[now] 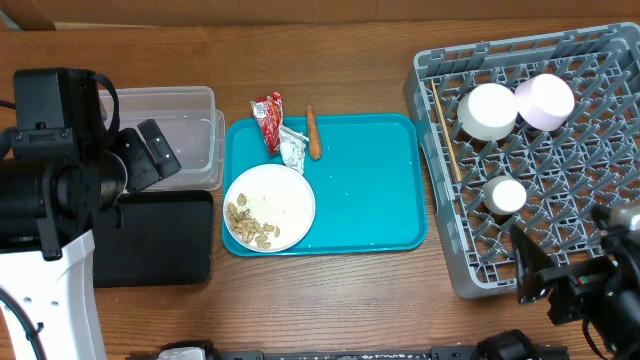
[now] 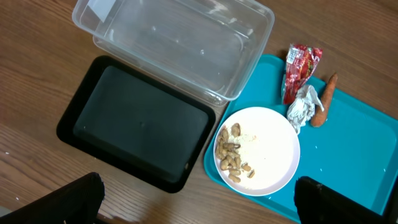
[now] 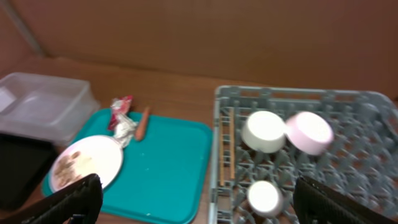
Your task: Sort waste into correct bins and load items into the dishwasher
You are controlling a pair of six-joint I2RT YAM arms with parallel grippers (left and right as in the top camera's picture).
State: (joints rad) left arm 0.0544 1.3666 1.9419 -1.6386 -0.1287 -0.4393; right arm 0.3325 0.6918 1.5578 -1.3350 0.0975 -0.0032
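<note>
A white plate [image 1: 285,195] with nuts and rice scraps [image 1: 250,225] lies on the teal tray [image 1: 370,190]. A red wrapper [image 1: 267,120], a crumpled silver-white wrapper [image 1: 292,148] and a carrot [image 1: 313,132] lie at the tray's far edge. The clear tub [image 1: 170,130] and black tray [image 1: 155,235] sit to the left; both look empty. The grey rack [image 1: 447,230] holds three upturned bowls [image 1: 487,110] and chopsticks [image 1: 447,135]. My left gripper [image 1: 150,155] is open and empty above the bins [image 2: 199,208]. My right gripper [image 1: 530,270] is open and empty near the rack's front [image 3: 202,208].
The left arm reaches in from the front left, over the clear tub and black tray. The right arm sits at the front right corner, below the rack. Bare wood lies between the teal tray and the front edge.
</note>
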